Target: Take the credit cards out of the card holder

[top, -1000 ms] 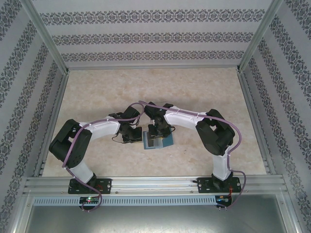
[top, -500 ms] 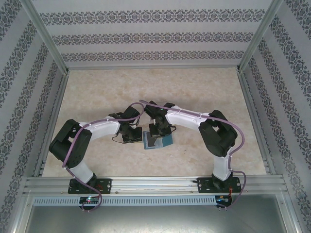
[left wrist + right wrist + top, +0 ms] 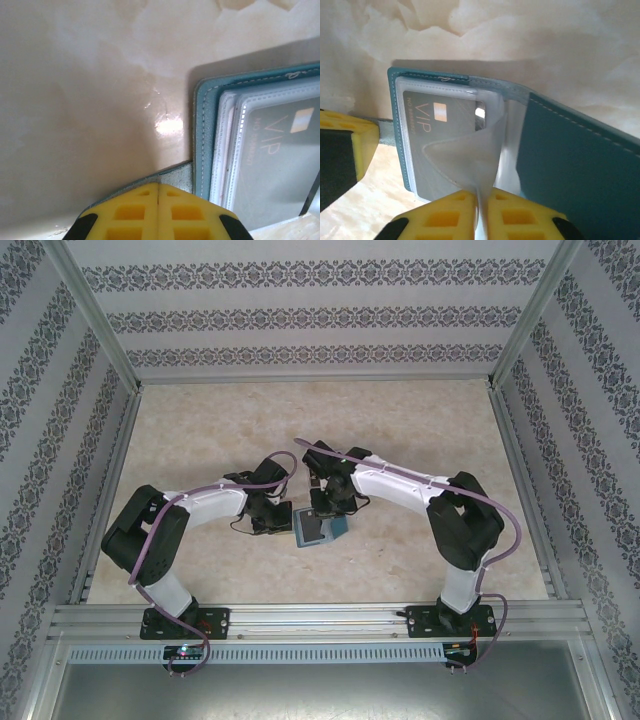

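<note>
While our left gripper (image 3: 158,186) clamped the card holder (image 3: 570,150) by its grey tab (image 3: 386,132) to steady it, our right gripper (image 3: 481,192) pinched a clear sleeve (image 3: 470,155) open.

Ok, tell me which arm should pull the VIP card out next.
Right, probably: the right gripper pinches the clear sleeve over the VIP card, while the left gripper is shut on the grey tab, anchoring the card holder.

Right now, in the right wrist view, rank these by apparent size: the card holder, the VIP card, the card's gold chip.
1. card holder
2. VIP card, under its clear sleeve
3. gold chip
The holder's open cover may sit nearer the lens, but the order holds anyway.
</note>
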